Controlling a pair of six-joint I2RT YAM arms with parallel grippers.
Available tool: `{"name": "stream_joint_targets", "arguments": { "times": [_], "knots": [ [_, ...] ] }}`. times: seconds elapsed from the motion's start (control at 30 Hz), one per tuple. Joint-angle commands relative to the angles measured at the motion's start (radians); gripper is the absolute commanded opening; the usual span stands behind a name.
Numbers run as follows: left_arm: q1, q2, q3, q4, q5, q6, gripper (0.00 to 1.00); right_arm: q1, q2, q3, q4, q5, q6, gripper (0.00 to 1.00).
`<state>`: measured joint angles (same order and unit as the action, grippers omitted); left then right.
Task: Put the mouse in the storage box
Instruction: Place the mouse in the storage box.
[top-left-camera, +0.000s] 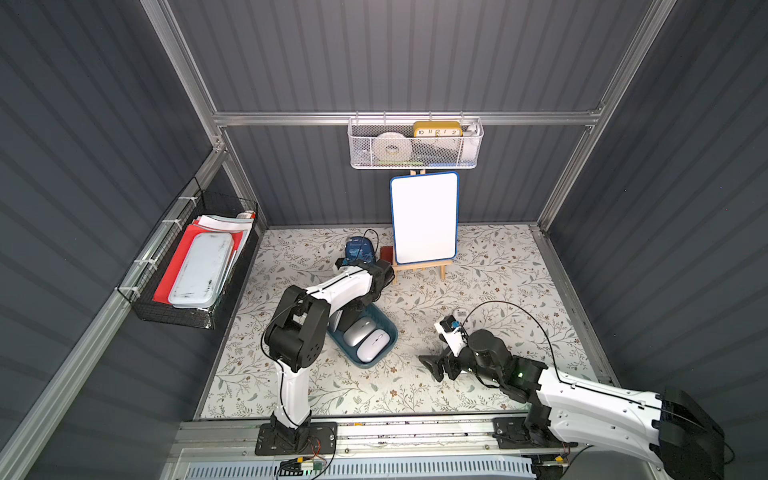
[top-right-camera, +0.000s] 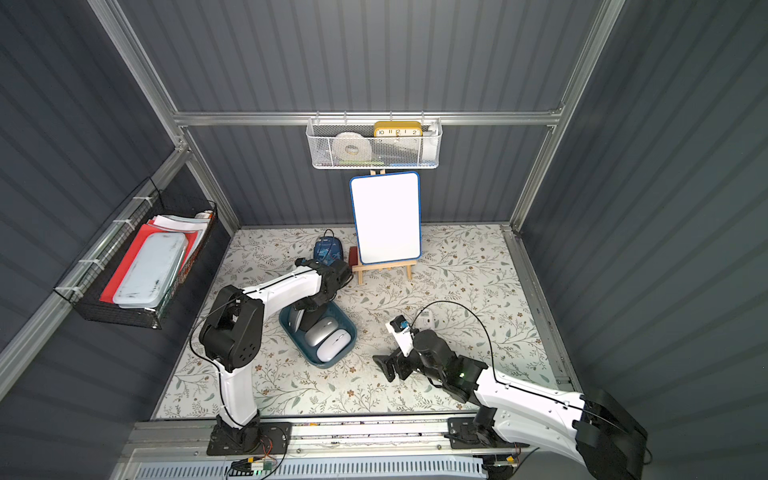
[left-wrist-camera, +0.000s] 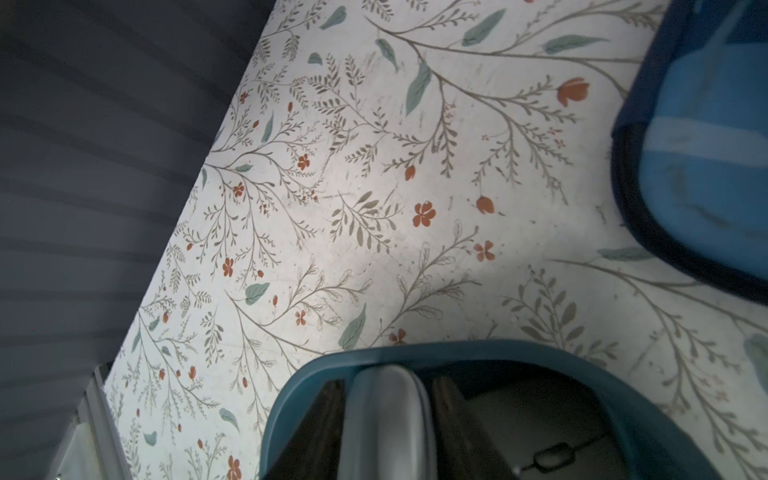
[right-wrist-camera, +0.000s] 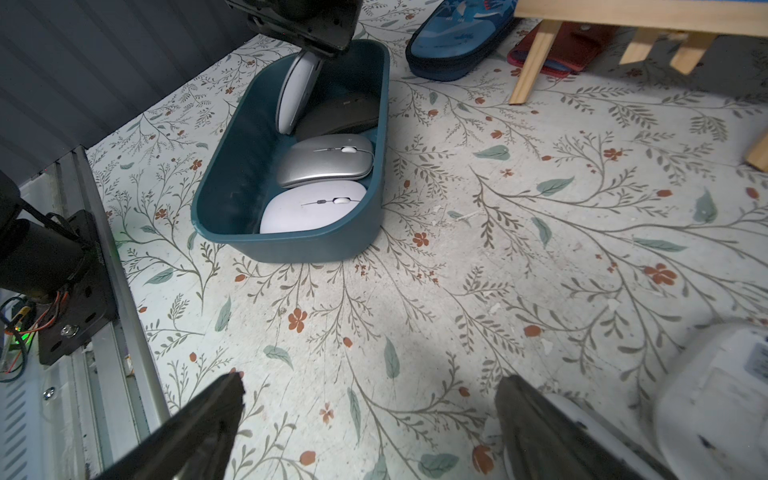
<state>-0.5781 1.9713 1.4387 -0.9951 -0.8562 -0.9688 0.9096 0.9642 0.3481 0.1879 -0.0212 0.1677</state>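
Note:
The storage box (top-left-camera: 390, 329) (right-wrist-camera: 299, 249), a dark teal bin, stands left of the mat's middle. In it lie a silver mouse (right-wrist-camera: 326, 162), a white mouse (right-wrist-camera: 311, 208) and a dark one (right-wrist-camera: 340, 112). A further pale mouse (left-wrist-camera: 386, 415) (right-wrist-camera: 297, 91) stands on edge at the box's far end. My left gripper (left-wrist-camera: 388, 382) reaches down into the box, its fingers lying against both sides of that mouse. My right gripper (top-left-camera: 432, 366) (right-wrist-camera: 370, 382) hovers open over bare mat to the right of the box, holding nothing.
A blue dinosaur-print case (top-left-camera: 359, 249) and a red item (top-left-camera: 386, 252) lie behind the box, beside a whiteboard on a wooden easel (top-left-camera: 424, 218). A small white device (top-left-camera: 459, 312) sits by the right wrist. A white mesh basket (top-left-camera: 415, 145) and a black wire basket (top-left-camera: 195, 266) hang on the walls.

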Motion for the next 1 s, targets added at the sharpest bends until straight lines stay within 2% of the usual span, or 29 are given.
{"name": "stream_joint_targets", "arguments": {
  "times": [0.0,0.13,0.3,0.43,0.5,0.57,0.63,0.73,0.8,0.9,0.97],
  "knots": [
    [0.0,-0.041,0.005,0.023,0.032,0.027,0.51,0.003,0.002,0.026,0.007,0.014,0.01,0.99],
    [-0.002,-0.082,0.009,0.031,0.049,0.037,0.6,0.003,0.005,0.026,0.008,0.019,0.011,0.99],
    [-0.004,-0.158,0.028,0.058,0.097,0.069,0.66,0.003,0.011,0.031,0.007,0.034,0.016,0.99],
    [-0.006,-0.264,0.029,0.108,0.164,0.101,0.68,0.0,0.013,0.032,0.011,0.125,0.053,0.99],
    [-0.007,-0.341,0.012,0.16,0.221,0.131,0.69,-0.011,0.02,0.04,0.007,0.216,0.089,0.99],
    [-0.006,-0.444,-0.033,0.235,0.299,0.169,0.69,-0.043,0.033,0.085,-0.08,0.301,0.133,0.99],
    [-0.006,-0.569,-0.122,0.34,0.395,0.206,0.71,-0.106,0.069,0.173,-0.232,0.33,0.161,0.99],
    [-0.006,-0.755,-0.276,0.509,0.574,0.252,0.77,-0.216,0.135,0.273,-0.381,0.297,0.19,0.99],
    [-0.005,-0.844,-0.36,0.571,0.651,0.26,0.79,-0.274,0.183,0.315,-0.43,0.237,0.187,0.99],
    [-0.005,-0.918,-0.436,0.592,0.703,0.26,0.8,-0.327,0.273,0.397,-0.526,0.209,0.211,0.99],
    [-0.005,-0.942,-0.461,0.576,0.698,0.259,0.8,-0.341,0.329,0.432,-0.576,0.242,0.241,0.99]
  ]
}}
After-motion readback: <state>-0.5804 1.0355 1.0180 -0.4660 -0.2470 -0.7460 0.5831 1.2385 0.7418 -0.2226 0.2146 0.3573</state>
